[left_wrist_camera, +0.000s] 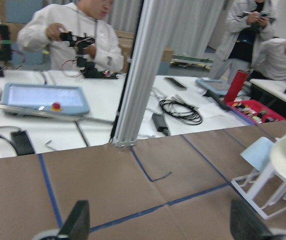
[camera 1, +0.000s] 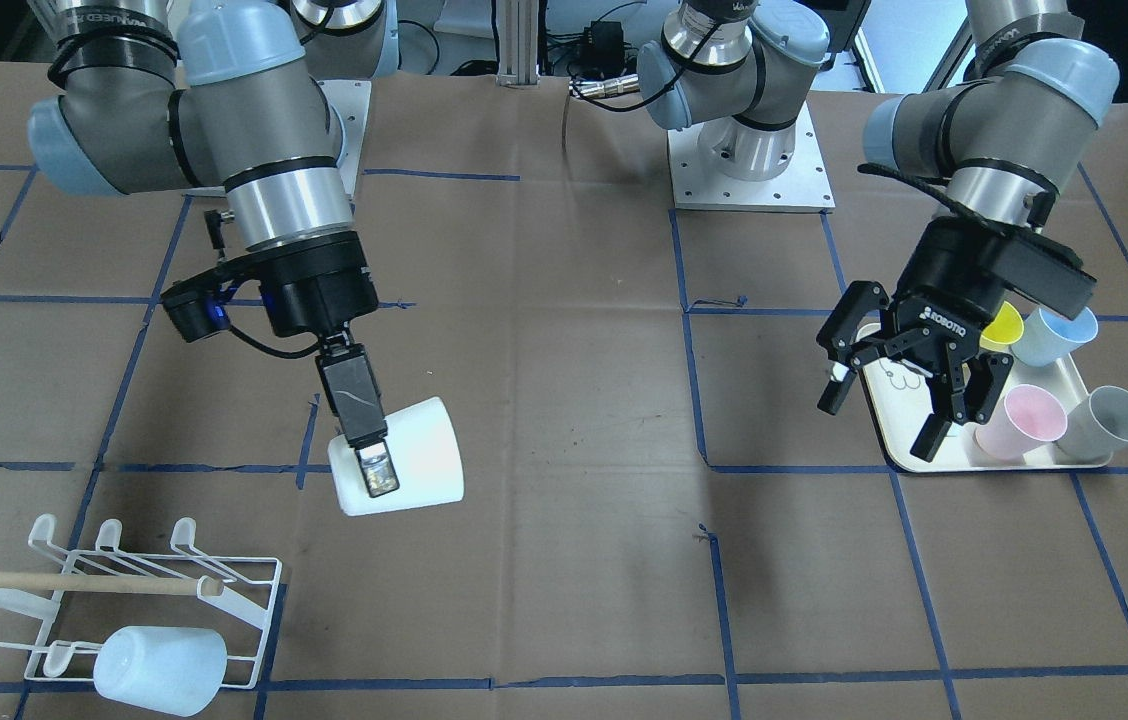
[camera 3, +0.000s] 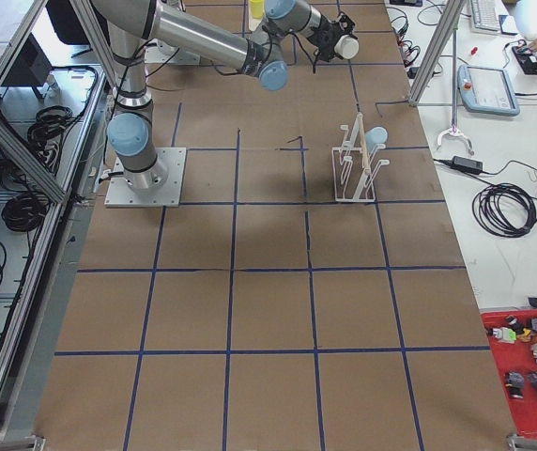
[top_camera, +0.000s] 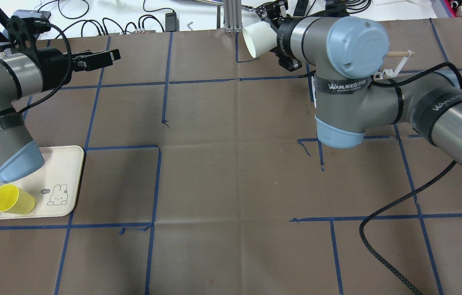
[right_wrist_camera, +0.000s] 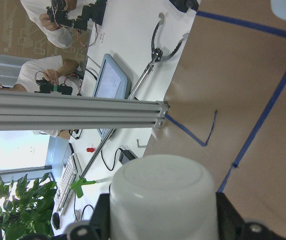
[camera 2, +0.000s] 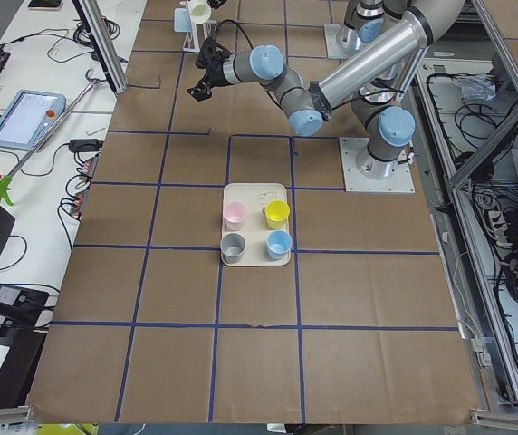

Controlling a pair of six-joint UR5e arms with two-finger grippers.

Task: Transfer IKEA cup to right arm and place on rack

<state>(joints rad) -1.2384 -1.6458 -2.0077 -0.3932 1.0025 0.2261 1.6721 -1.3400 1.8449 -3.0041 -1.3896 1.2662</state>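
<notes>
Right jaws clamped on the white IKEA cup (camera 1: 419, 445), one finger (camera 1: 352, 392) laid flat down its outer wall. Right wrist view: the cup's closed base sits square between the two fingers. Cup tipped on its side, open mouth turned toward the robot's left. Held above the counter (camera 1: 574, 400) by the right arm (camera 1: 264, 150), on the robot's right half.

Rack (camera 1: 174, 585): white wire, wooden dowel handle (camera 1: 74, 580), near the counter's corner on the operators' side, on the robot's right. Well apart from the held cup. One pale blue cup (camera 1: 159, 668) already hangs on a prong of the row nearest the operators.

Left jaws spread wide, nothing between them. They hang clear of, and on the operators' side of, a cream tray (camera 1: 909, 460) on the robot's left. Left wrist view confirms it: both fingertips far apart at the bottom edge, only brown paper and blue tape between.

Tray carries four cups, mouths up: yellow cup (camera 1: 1002, 325), blue cup (camera 1: 1054, 335), pink cup (camera 1: 1034, 418), grey cup (camera 1: 1109, 420). Small rabbit drawing (top_camera: 57, 194) on its bare part.
</notes>
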